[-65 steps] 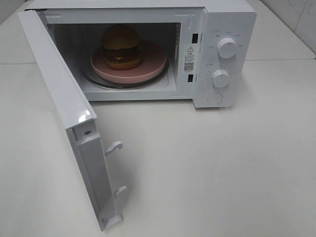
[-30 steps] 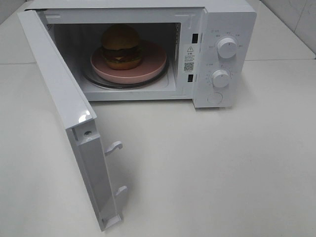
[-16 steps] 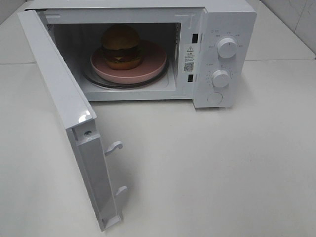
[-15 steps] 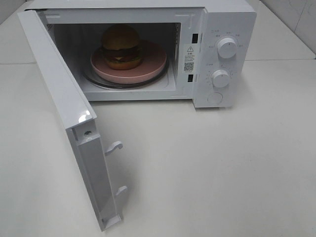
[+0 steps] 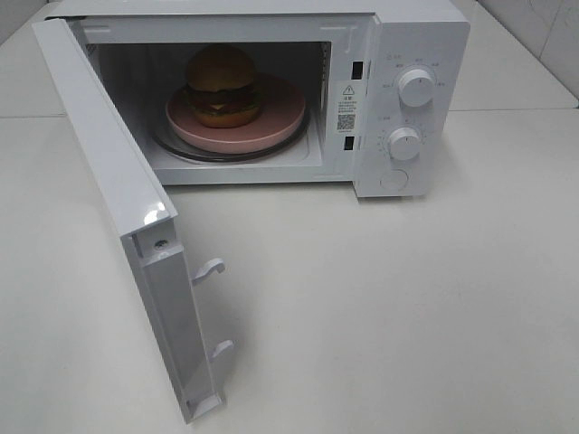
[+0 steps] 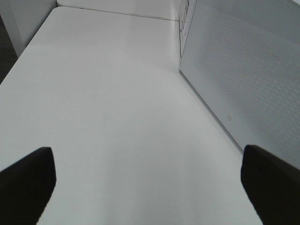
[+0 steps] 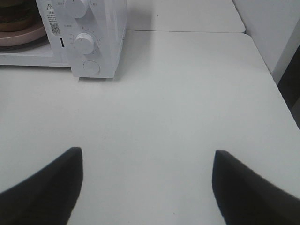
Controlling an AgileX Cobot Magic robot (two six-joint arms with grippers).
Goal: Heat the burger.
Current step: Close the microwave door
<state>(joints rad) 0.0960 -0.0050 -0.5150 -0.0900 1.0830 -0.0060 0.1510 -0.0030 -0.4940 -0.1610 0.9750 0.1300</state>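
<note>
Already the burger (image 5: 223, 86) sits on the pink plate (image 5: 282, 116) inside the microwave (image 5: 421, 36), so loading looks done. What is left, by my judgement, is to swing the door (image 5: 109, 172) shut, since it stands wide open on the left side, and then to turn the knobs (image 5: 415, 88) to start the heating. Neither arm shows in the high view. The left claw (image 6: 147, 154) is spread wide and empty, high over the worktop (image 5: 407, 298) well back from the door, not yet placed to push it. The right claw (image 7: 146, 157) is also wide and empty, facing the control panel (image 7: 101, 28) from well off.
</note>
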